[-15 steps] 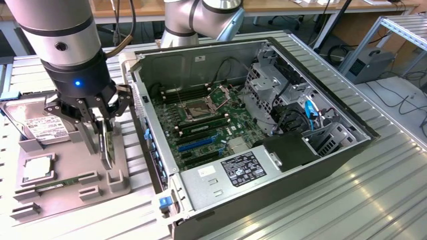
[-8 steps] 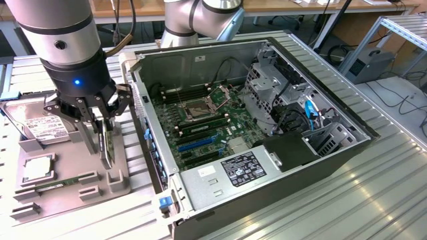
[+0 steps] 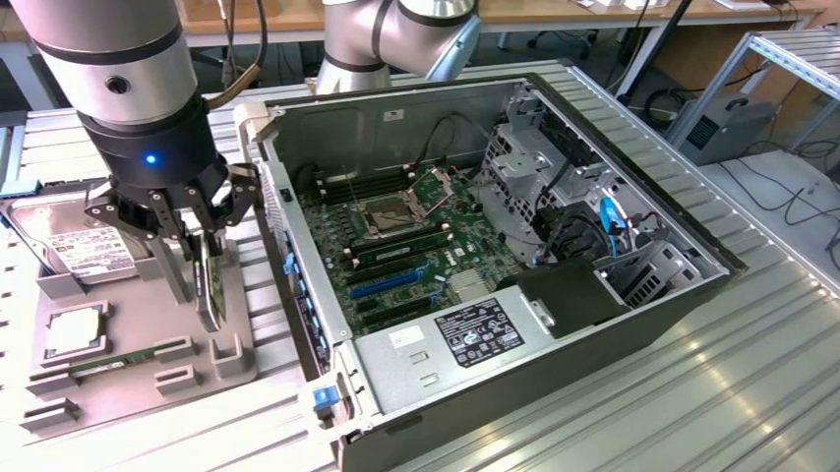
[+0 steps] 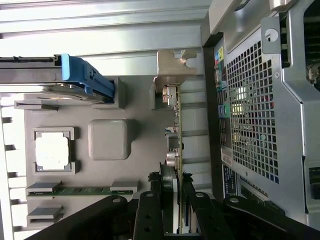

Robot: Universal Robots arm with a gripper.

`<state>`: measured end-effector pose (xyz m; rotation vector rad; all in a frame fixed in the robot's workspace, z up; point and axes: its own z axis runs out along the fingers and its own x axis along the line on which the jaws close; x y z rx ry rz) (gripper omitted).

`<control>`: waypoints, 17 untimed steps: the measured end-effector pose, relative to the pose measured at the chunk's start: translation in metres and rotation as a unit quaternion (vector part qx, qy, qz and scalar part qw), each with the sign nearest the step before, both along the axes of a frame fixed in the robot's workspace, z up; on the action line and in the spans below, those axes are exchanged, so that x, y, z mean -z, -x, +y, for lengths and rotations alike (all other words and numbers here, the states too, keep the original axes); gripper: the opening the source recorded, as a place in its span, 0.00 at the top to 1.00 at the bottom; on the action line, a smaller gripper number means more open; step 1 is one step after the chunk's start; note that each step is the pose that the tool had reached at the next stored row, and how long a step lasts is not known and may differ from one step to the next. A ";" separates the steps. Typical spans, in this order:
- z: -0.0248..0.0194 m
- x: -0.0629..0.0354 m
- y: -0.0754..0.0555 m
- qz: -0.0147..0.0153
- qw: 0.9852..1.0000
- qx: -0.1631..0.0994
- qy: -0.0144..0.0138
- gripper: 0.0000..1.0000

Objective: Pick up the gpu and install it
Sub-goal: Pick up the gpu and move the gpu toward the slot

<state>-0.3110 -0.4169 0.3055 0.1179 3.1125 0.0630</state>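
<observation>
On the exterior view's left, a hard drive (image 3: 79, 251) was seen lying in the grey tray (image 3: 125, 393). Just beside it, the gpu (image 3: 208, 300) was stood on edge in that tray, clamped between the part-closed fingers of the gripper (image 3: 197, 277). Further right, an opened computer case (image 3: 381, 123) was set.

Thick silver-grey arm (image 3: 98, 54) tube, darker grey band near the top, one small round black screw recess on its side. Beneath, a black wrist housing (image 3: 155, 147) with a single blue light (image 3: 151, 158) glowing. Black cable (image 3: 254, 44) along the exterior view's right of the tube. Gripper (image 3: 195, 295) of black linkage bars dotted with pale pivot pins, ending in short black fingers (image 3: 171, 270). Farther back, rounded joints (image 3: 393, 25) in pale grey and silver.
</observation>
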 end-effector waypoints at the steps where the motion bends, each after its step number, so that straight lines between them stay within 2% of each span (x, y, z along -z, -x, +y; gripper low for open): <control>1: 0.0000 -0.0002 0.000 0.000 1.000 0.000 0.000 0.73; 17: 0.0000 -0.0044 0.000 0.000 1.000 0.000 0.000 0.73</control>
